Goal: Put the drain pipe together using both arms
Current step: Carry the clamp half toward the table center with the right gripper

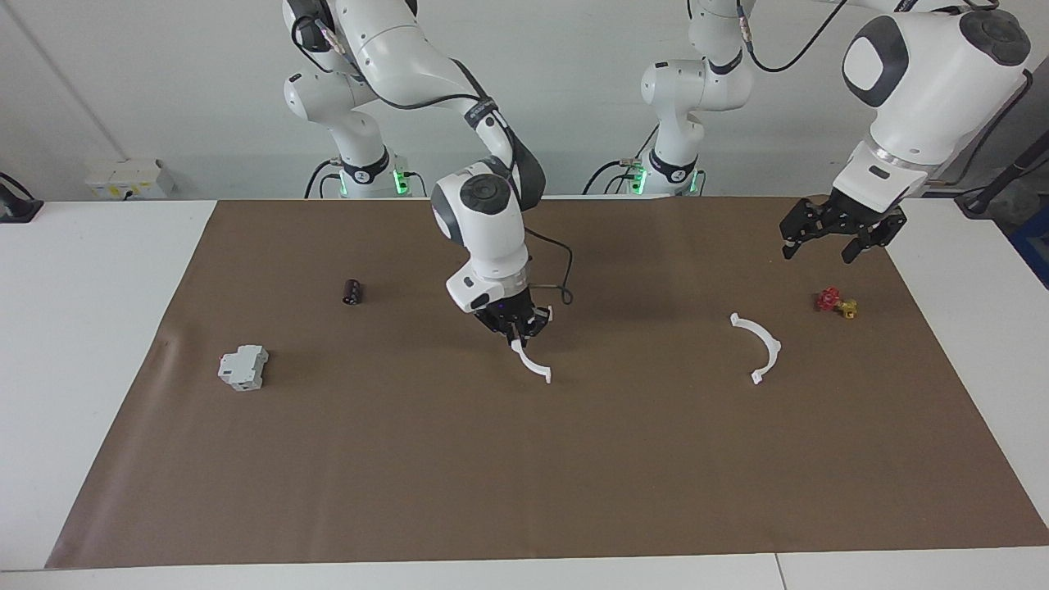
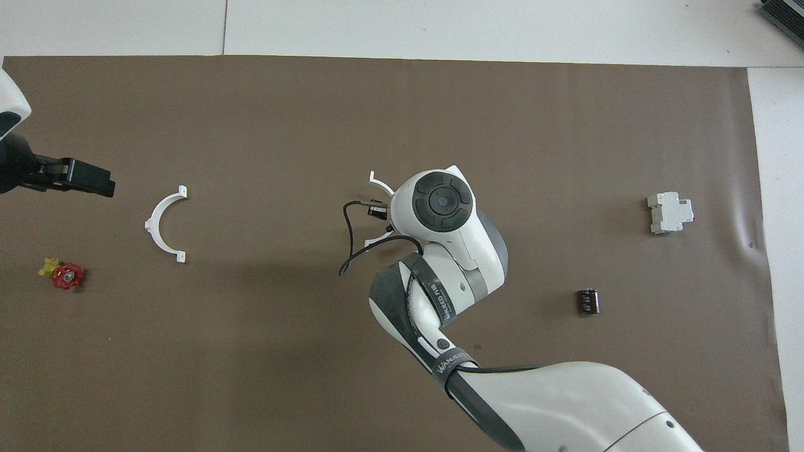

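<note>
Facing view shows the right arm bent down over the middle of the brown mat that covers the tabletop, its right claw pinching the middle of one white half-ring. That held half-ring sits about level in the claw tips, above the mat, with both tabbed ends out to the same side. In the overhead view the arm's wrist covers most of this piece, and only its two ends poke out beside the wrist.

The left arm waits raised over the left arm's end of the mat, its left claw spread wide and holding nothing. The second half-ring lies flat on the mat below that claw, farther from the robots than it and well apart from the held piece. Bare mat lies between the two halves.

A grey-white boxy block sits near the right arm's end of the mat. A small dark cylinder lies nearer to the robots than the block. A red-and-yellow valve rests beside the second half-ring, nearer to the robots.

Both halves are thin white arcs with small flat tabs at their ends.
</note>
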### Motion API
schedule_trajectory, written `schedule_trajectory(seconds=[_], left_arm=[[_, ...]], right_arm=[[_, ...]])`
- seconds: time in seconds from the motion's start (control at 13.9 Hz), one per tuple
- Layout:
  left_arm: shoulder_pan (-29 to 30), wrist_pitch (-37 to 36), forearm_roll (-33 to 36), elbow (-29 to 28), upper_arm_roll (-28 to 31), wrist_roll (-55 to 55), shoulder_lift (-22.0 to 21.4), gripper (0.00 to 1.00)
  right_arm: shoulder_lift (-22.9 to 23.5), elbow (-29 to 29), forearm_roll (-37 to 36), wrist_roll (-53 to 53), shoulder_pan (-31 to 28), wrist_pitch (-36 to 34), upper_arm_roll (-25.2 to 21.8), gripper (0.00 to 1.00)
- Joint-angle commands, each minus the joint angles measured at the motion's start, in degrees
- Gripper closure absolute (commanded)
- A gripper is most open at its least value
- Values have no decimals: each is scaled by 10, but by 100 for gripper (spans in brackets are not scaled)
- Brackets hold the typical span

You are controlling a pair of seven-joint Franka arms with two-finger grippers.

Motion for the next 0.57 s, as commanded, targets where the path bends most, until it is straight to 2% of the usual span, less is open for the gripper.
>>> schedule_trajectory(seconds=[0.0, 0.5], left_arm=[[-4, 3, -7, -14, 4, -6, -14, 0], [-3, 4, -6, -17, 4, -6, -18, 0]], right_arm=[[20, 14, -26, 10, 8, 14, -2, 100], [24, -2, -28, 9, 24, 31, -2, 100]])
